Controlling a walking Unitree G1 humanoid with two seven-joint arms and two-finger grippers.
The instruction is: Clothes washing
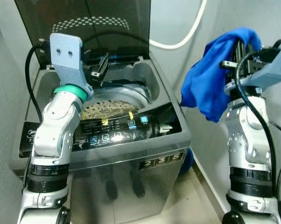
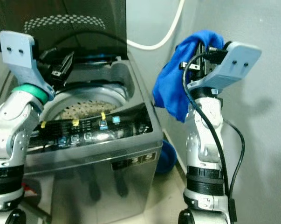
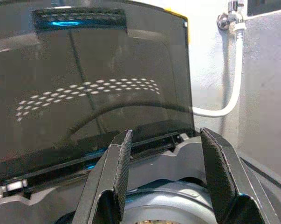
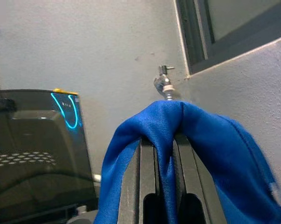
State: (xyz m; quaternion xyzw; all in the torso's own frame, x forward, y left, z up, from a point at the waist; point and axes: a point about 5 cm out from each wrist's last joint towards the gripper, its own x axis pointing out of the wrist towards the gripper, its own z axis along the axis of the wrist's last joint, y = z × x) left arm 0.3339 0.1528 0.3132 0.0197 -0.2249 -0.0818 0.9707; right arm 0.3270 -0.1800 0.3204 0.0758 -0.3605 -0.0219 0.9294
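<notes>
A grey top-loading washing machine (image 1: 131, 154) stands before me with its dark lid (image 1: 84, 23) raised. Its perforated drum (image 1: 110, 105) shows through the opening. My right gripper (image 1: 237, 56) is shut on a blue garment (image 1: 210, 84), holding it up in the air to the right of the machine, beside the wall. The cloth drapes over the fingers (image 4: 147, 158) and hangs down. My left gripper (image 1: 100, 70) is open and empty, raised over the back left of the tub; its fingers (image 3: 117, 172) point at the lid.
A white hose (image 1: 182, 39) curves along the wall behind the machine, running up to a tap (image 3: 229, 18). A blue basin (image 2: 166, 156) sits on the floor between the machine and the right wall. The control panel (image 1: 117, 128) lines the machine's front edge.
</notes>
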